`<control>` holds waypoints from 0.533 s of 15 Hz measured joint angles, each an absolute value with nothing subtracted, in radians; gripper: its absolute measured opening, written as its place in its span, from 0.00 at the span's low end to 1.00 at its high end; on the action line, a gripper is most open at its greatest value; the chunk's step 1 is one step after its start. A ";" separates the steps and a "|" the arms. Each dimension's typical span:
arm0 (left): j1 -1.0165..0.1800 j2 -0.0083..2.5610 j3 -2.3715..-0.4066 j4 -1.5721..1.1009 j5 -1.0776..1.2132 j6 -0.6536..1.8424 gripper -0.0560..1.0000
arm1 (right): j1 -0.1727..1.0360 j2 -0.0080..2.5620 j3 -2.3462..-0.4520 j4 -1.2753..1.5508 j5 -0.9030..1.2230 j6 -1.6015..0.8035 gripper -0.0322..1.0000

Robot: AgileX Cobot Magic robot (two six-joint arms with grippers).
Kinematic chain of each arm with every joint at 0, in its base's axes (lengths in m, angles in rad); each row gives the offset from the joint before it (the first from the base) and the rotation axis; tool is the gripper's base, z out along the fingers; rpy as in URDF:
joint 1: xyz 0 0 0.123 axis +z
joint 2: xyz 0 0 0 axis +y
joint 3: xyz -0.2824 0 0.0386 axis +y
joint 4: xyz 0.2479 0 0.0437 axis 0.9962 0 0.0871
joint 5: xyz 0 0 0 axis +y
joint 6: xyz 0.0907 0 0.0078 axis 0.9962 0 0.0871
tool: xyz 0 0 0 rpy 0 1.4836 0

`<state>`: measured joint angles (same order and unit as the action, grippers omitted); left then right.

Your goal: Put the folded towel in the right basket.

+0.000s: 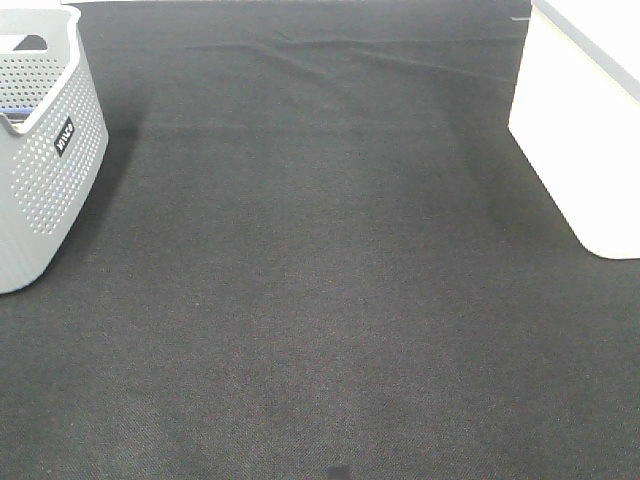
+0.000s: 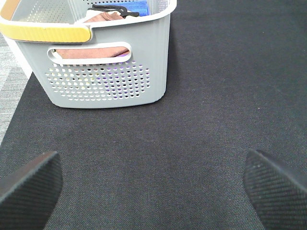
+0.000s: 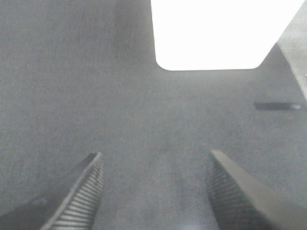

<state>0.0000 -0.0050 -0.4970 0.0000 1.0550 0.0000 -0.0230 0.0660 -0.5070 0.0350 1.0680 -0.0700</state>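
While both grippers hover with the left's fingers spread wide and the right's partly open, holding nothing, the left gripper point(image 2: 152, 184) faces the grey perforated basket point(image 1: 40, 150) at the tabletop's point(image 1: 320, 300) left edge, a brownish folded towel point(image 2: 91, 50) inside; the right gripper point(image 3: 156, 189) faces the white basket point(image 1: 585, 130) at the right edge

A small black label point(image 1: 64, 136) on the side of the grey perforated basket point(image 1: 45, 190) carries white letters (too small to read reliably).
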 joint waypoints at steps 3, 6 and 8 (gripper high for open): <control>0.000 -0.005 -0.497 0.000 1.055 0.000 0.98 | -0.023 0.064 -0.507 0.034 1.068 -0.070 0.61; 0.000 -0.005 -0.497 0.000 1.055 0.000 0.98 | -0.023 0.064 -0.507 0.034 1.068 -0.070 0.61; 0.000 -0.005 -0.497 0.000 1.055 0.000 0.98 | -0.023 0.064 -0.507 0.034 1.068 -0.070 0.61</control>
